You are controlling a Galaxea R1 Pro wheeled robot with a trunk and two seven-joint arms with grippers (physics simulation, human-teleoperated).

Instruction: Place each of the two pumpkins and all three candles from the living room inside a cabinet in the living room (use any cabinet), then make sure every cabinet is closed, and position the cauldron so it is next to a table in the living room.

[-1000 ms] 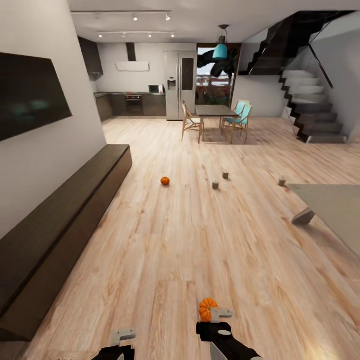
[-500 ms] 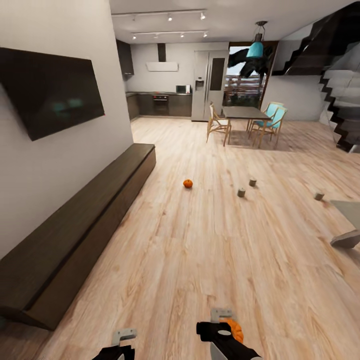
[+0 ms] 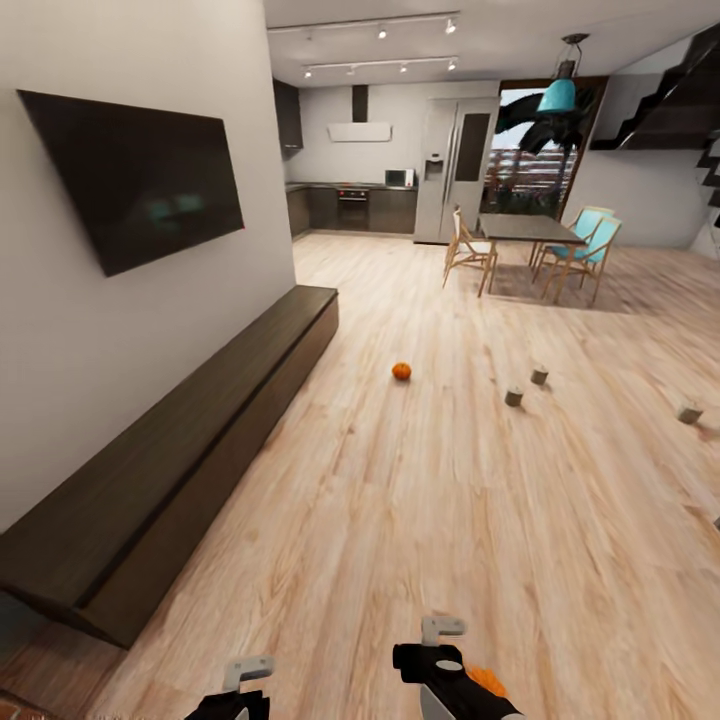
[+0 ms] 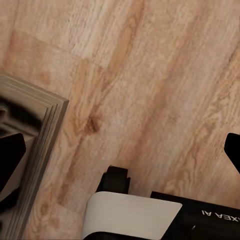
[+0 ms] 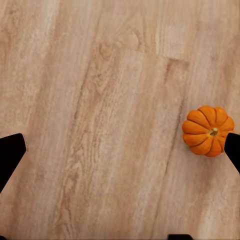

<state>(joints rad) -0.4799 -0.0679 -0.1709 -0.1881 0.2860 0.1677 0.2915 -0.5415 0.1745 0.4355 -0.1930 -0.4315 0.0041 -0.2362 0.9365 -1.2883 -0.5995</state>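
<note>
The left wrist camera is looking down on the light wood plank floor (image 4: 150, 75), its boards running on a slant with darker grain streaks and a small knot. The two dark fingertips (image 4: 11, 150) of the left gripper (image 4: 122, 150) are standing far apart at opposite edges, with bare floor between them. A grey layered corner (image 4: 47, 130) (what it belongs to cannot be told) is lying over the floor near one fingertip. The robot's own black-and-white body (image 4: 132, 215), bearing lettering, is showing beneath the camera.
</note>
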